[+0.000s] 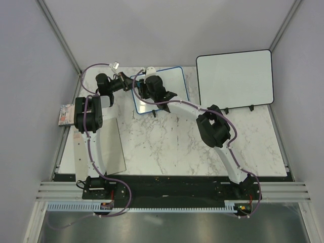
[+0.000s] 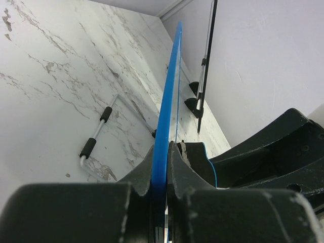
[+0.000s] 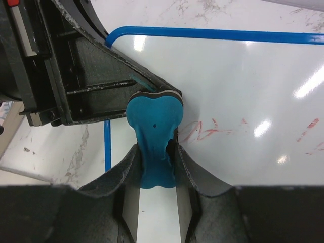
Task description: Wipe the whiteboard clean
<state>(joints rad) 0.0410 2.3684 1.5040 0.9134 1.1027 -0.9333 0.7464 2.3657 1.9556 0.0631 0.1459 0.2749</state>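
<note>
Right end effector [image 3: 157, 152] grasps a blue eraser [image 3: 153, 119], its head against the whiteboard [image 3: 243, 76] near that board's left edge, beside faint red marks [image 3: 202, 130]. Left end effector [image 2: 162, 152] is clenched on the whiteboard's blue frame [image 2: 169, 91]. Whiteboard sits toward the back of the surface [image 1: 177, 147], with a black-framed board [image 1: 234, 78] to its right.

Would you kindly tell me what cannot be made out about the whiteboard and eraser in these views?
- Top view: both arms cover the left of the whiteboard; marks too small to see.
- Right wrist view: the red writing is faint, cut off at the right edge, unreadable; the eraser hides its own contact with the board.
- Left wrist view: the board shows edge-on only; its surface is unseen.
</note>
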